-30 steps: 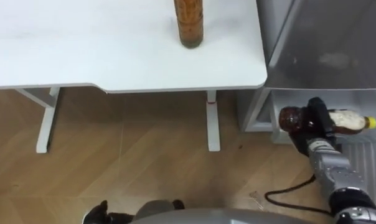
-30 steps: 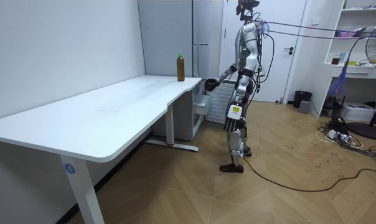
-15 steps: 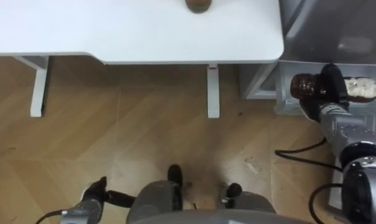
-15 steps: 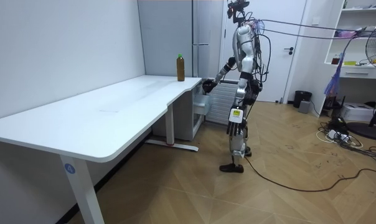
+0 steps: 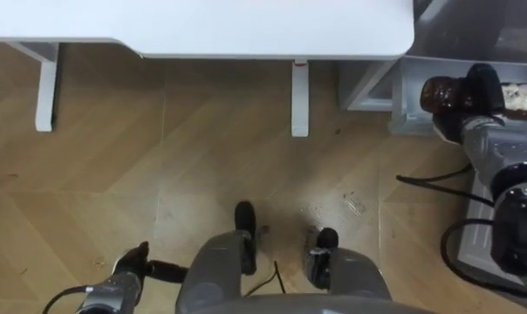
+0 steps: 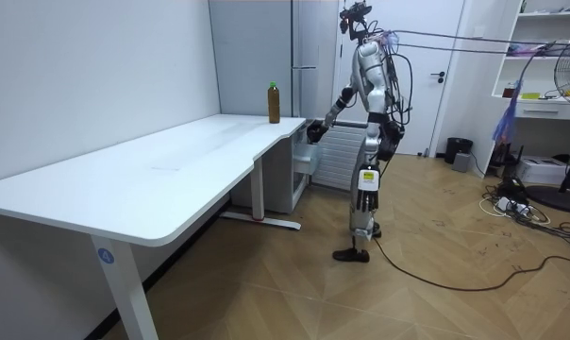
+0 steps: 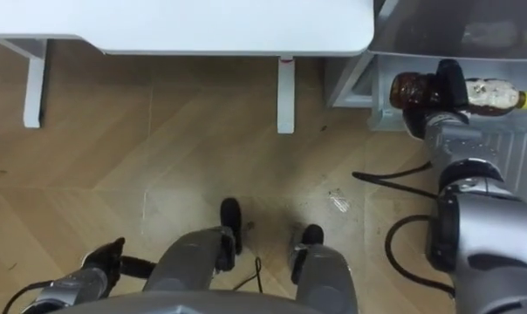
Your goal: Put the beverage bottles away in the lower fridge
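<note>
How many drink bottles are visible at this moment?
2. One bottle stands on the white table; the other bottle lies sideways in the right hand, at the open lower part of the fridge. More may be hidden inside.

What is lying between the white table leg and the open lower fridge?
A small clear scrap lies there: in the left eye view it is on the wooden floor between the table leg and the lower fridge. The right hand holds a bottle beyond.
</note>
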`<state>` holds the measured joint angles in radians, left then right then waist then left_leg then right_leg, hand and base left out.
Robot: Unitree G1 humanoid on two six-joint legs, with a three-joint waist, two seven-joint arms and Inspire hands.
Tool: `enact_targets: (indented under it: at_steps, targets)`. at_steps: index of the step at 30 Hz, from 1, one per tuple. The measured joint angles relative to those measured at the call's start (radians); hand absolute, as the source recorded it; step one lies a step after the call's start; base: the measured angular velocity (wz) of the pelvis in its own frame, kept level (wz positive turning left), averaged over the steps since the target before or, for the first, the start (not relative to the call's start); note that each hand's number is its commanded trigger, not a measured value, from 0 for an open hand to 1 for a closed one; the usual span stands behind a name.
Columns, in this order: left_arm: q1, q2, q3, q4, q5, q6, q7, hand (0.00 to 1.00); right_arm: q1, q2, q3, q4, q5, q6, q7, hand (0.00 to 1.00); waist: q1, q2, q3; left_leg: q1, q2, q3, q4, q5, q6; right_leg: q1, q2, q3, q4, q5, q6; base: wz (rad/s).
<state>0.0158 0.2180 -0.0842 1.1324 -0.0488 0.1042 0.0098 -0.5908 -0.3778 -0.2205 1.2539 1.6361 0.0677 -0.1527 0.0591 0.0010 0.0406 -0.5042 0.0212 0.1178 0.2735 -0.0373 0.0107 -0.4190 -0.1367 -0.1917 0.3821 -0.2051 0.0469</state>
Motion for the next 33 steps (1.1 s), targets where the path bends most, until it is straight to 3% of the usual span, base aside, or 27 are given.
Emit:
enact_targets:
  at_steps: [5, 13, 14, 15, 16, 21, 33]
  targets:
    - [0.001, 0.014, -0.02, 0.008, -0.004, 0.006, 0.006, 0.0, -0.013, -0.03, 0.0, 0.0, -0.027, 0.002, -0.025, 1.0, 0.024, -0.004, 0.0028, -0.022, -0.005, 0.012, 0.001, 0.001, 0.0, -0.045, -0.016, 0.002, 0.041, -0.013, -0.004, -0.03]
    - [0.0, 0.021, -0.031, 0.006, -0.027, 0.003, 0.017, 0.0, -0.034, -0.053, 0.0, 0.007, -0.036, 0.024, -0.049, 1.0, 0.023, -0.012, 0.0073, -0.03, -0.019, 0.018, 0.002, 0.003, 0.002, -0.073, -0.037, 0.004, 0.084, -0.034, -0.001, 0.01]
    - [0.0, 0.023, -0.031, 0.006, -0.028, 0.001, 0.02, 0.0, -0.035, -0.058, 0.0, 0.007, -0.036, 0.024, -0.053, 0.85, 0.023, -0.012, 0.0077, -0.034, -0.019, 0.019, 0.004, 0.003, 0.003, -0.079, -0.037, 0.005, 0.085, -0.035, -0.001, 0.0]
    - [0.0, 0.025, -0.031, 0.006, -0.029, 0.0, 0.021, 0.0, -0.041, -0.062, 0.0, 0.007, -0.036, 0.024, -0.056, 0.33, 0.024, -0.016, 0.0097, -0.039, -0.019, 0.02, 0.005, 0.004, 0.003, -0.087, -0.037, 0.008, 0.089, -0.039, -0.002, 0.0]
    - [0.0, 0.025, -0.031, 0.007, -0.029, 0.0, 0.022, 0.0, -0.044, -0.064, 0.0, 0.008, -0.035, 0.024, -0.056, 0.0, 0.024, -0.016, 0.0097, -0.043, -0.018, 0.02, 0.007, 0.005, 0.002, -0.091, -0.037, 0.008, 0.09, -0.039, -0.003, 0.0]
    - [0.0, 0.025, -0.037, 0.007, -0.029, 0.001, 0.022, 0.0, -0.06, -0.083, 0.0, 0.014, -0.035, 0.024, -0.079, 0.0, 0.025, -0.017, 0.0101, -0.065, -0.016, 0.02, 0.022, 0.005, 0.002, -0.116, -0.037, 0.011, 0.11, -0.042, -0.005, 0.0]
    - [0.0, 0.026, -0.042, 0.006, -0.029, 0.0, 0.022, 0.0, -0.087, -0.085, 0.001, 0.03, -0.034, 0.027, -0.119, 0.0, 0.027, -0.017, 0.0099, -0.076, -0.015, 0.016, 0.037, 0.006, 0.003, -0.121, -0.038, 0.009, 0.121, -0.043, -0.006, 0.0]
